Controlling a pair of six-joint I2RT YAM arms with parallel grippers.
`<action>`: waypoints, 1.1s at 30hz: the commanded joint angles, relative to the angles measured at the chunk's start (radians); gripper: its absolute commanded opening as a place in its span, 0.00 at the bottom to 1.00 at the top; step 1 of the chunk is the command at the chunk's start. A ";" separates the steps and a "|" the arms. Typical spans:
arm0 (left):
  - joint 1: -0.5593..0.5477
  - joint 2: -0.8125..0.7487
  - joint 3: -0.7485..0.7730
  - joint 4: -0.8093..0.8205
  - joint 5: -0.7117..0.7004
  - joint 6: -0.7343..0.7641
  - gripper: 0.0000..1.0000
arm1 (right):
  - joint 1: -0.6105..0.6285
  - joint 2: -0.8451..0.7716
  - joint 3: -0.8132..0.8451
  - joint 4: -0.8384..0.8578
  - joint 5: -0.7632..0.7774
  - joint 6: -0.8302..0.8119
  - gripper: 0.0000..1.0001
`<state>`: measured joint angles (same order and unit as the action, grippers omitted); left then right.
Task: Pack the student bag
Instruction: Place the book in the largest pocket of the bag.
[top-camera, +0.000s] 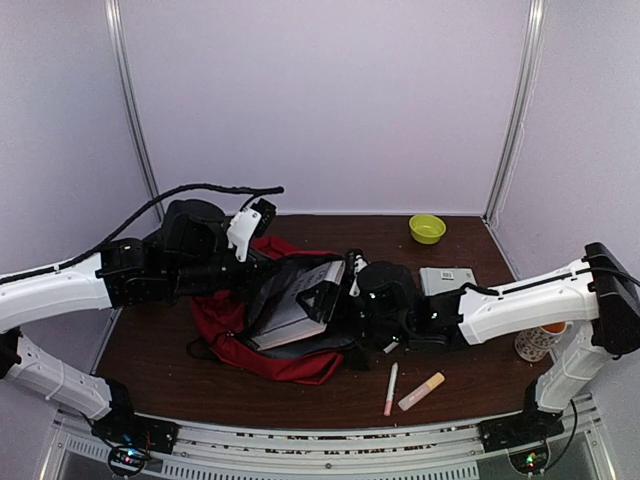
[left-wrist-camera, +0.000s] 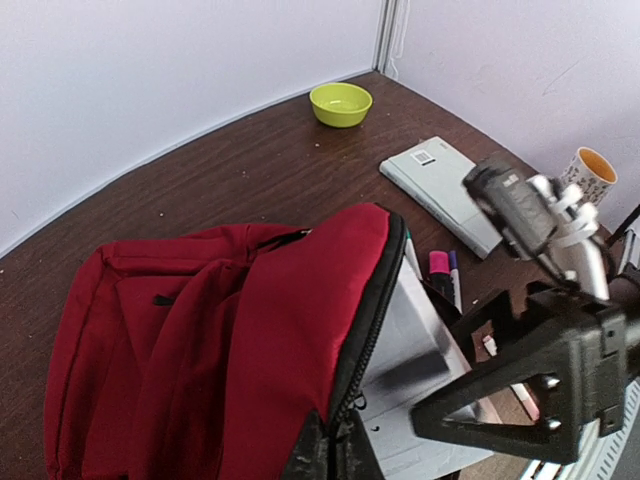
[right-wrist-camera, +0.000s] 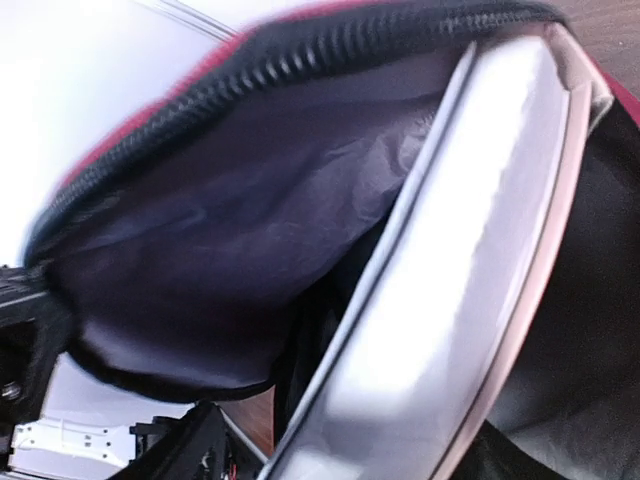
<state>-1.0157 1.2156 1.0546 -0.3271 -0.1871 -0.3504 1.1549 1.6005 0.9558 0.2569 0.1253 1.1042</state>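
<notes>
Left gripper (left-wrist-camera: 330, 448): fingers together, pinched on the zipper rim of the student bag (top-camera: 250, 352) and lifting its flap. A steady, high lift gives a wide mouth.
Student bag: lies on the table (top-camera: 150, 345) between the two arms, its mouth facing right.
Grey book (top-camera: 295, 312): partway into the mouth and tilted, with its near end sticking out. It likely needs to slide deeper, under the zipper and not onto it.
Right gripper (top-camera: 324, 298): at the book's far edge, in the mouth. I cannot tell whether its fingers are apart or clamped on the book. Pushing along the book's length should keep the lining from bunching.
Right of the bag: a second book (top-camera: 446, 280) and four markers (top-camera: 390, 388) lie unpacked, so room should be left beside the grey book.
</notes>
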 joint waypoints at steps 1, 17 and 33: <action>0.006 -0.011 0.032 -0.033 -0.054 0.008 0.00 | 0.007 -0.104 -0.053 -0.112 -0.031 -0.143 0.77; 0.037 -0.016 0.000 -0.088 -0.061 0.023 0.00 | -0.003 -0.450 -0.096 -0.654 0.240 -0.411 0.97; 0.165 0.048 -0.178 -0.113 -0.017 -0.338 0.00 | -0.393 -0.622 -0.251 -0.703 0.114 -0.439 1.00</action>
<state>-0.9260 1.2861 0.9455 -0.4248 -0.1829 -0.5056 0.8024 1.0092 0.7429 -0.4736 0.3084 0.6754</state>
